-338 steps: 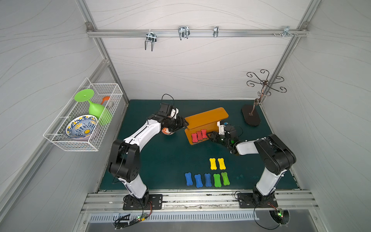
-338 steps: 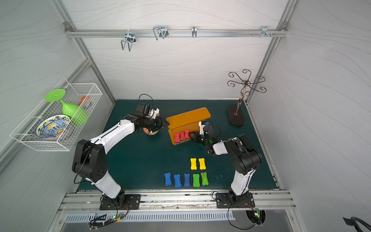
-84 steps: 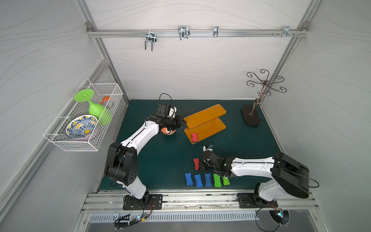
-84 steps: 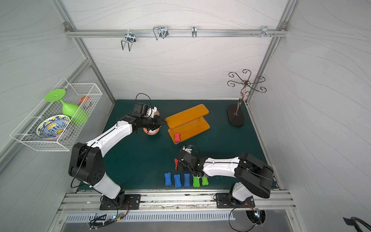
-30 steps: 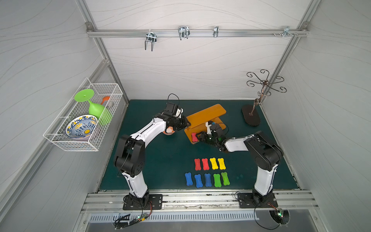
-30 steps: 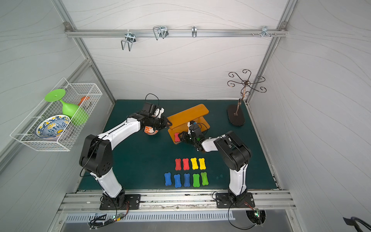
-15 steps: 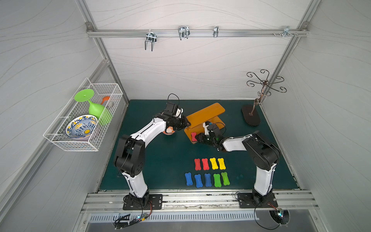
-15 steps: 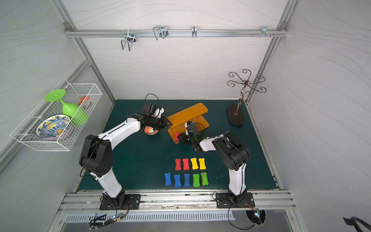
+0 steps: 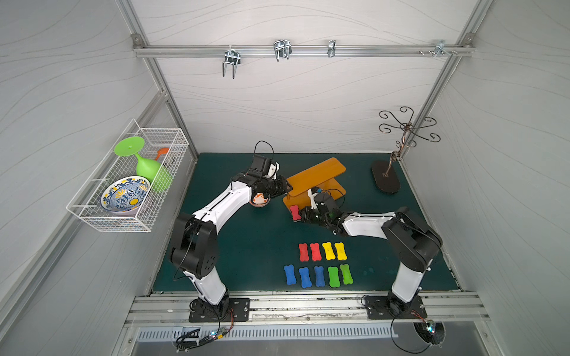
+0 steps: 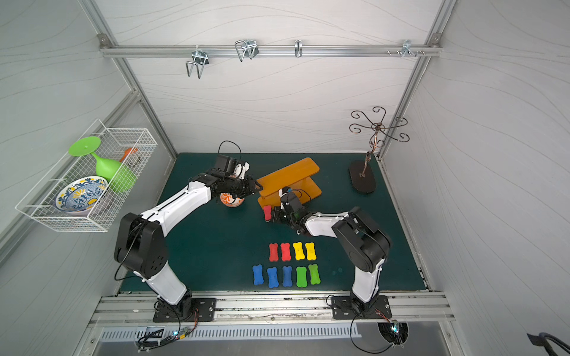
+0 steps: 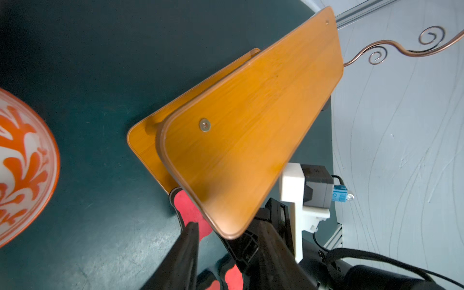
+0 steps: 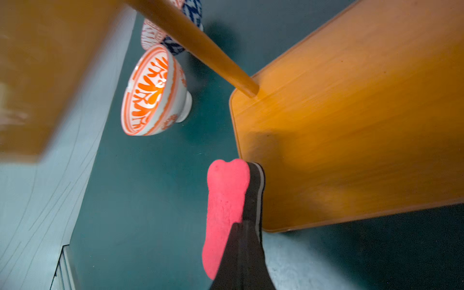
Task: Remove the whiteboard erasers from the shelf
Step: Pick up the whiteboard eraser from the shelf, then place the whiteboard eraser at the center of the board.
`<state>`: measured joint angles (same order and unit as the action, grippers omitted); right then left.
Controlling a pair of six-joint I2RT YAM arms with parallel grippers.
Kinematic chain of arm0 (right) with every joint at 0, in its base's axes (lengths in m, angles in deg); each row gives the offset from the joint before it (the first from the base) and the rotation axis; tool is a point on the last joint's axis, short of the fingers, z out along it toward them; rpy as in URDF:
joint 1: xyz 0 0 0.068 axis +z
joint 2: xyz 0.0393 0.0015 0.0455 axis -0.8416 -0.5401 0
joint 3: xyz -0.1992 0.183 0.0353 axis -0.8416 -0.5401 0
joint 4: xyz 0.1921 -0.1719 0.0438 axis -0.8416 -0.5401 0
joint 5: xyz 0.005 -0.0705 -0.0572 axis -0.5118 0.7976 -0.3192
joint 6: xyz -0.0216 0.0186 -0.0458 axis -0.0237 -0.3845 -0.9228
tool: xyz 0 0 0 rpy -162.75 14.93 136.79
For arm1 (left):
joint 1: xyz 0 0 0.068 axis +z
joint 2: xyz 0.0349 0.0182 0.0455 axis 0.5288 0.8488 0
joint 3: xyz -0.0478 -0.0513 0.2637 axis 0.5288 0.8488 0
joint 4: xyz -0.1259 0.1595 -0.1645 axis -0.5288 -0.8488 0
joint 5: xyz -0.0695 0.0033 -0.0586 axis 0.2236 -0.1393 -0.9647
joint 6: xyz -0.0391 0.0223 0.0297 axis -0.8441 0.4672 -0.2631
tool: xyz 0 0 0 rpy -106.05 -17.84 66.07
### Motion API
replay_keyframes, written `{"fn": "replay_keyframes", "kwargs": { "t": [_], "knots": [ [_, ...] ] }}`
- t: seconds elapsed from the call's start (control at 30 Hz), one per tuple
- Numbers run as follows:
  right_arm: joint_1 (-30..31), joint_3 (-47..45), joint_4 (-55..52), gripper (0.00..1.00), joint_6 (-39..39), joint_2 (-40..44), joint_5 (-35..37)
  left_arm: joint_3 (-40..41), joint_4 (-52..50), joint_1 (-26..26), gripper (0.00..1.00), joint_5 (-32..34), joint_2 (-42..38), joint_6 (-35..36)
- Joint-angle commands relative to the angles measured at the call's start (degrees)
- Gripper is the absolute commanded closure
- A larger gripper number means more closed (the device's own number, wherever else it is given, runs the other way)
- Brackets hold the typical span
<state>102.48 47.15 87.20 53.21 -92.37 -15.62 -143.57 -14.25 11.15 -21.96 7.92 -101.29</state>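
- Right hand (image 9: 300, 214), reaching from the right of the bench (image 9: 240, 246), is clamped on a red eraser (image 9: 295, 212); the right wrist view shows its dark fingers (image 12: 241, 241) pinching the foam block edgewise.
- That red eraser sits at the near corner of the orange shelf (image 9: 317, 175). Its far end touches the lower board's edge and the rest hangs over the green bench.
- Nine erasers already lie on the bench in two neat rows, well apart from the shelf: two red erasers (image 9: 303, 252) beside two yellow erasers (image 9: 328, 250), then three blue erasers (image 9: 304, 276) beside two green erasers (image 9: 333, 276).
- Both shelf boards look bare where visible, though the upper board hides part of the lower one.
- Left hand (image 9: 285, 188) is at the shelf's end by the upper board. Whether it grips the board or stands apart cannot be told.
- Judged from this, the task is nearly finished: what remains is carrying this tenth eraser clear and setting it down, likely beside the red pair.
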Motion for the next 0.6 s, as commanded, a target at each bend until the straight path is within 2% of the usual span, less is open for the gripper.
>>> {"fn": "replay_keyframes", "kwargs": {
  "t": [0.0, 0.13, 0.23, 0.37, 0.57],
  "knots": [
    [3.2, -2.1, -4.3, 1.0, 1.3, 6.9, 6.0, 0.3, -1.9, -0.1, 0.56, 2.6, -5.1, 0.9],
    [10.2, -6.4, -9.4, 1.0, 6.4, 13.0, 15.4, 4.9, -2.7, -0.1, 0.55, 4.7, -11.0, 1.1],
    [16.9, -7.8, -13.0, 1.0, 10.0, 14.6, 21.1, 8.7, -2.8, -0.1, 0.54, 5.6, -14.8, 1.5],
    [21.9, -8.7, -14.5, 1.0, 13.0, 12.9, 23.3, 13.1, -2.7, 0.0, 0.54, 6.7, -18.6, 2.2],
    [24.9, -6.9, -14.8, 1.0, 14.5, 8.8, 23.3, 16.4, -2.3, 0.0, 0.54, 8.8, -20.7, 3.8]
  ]
}}
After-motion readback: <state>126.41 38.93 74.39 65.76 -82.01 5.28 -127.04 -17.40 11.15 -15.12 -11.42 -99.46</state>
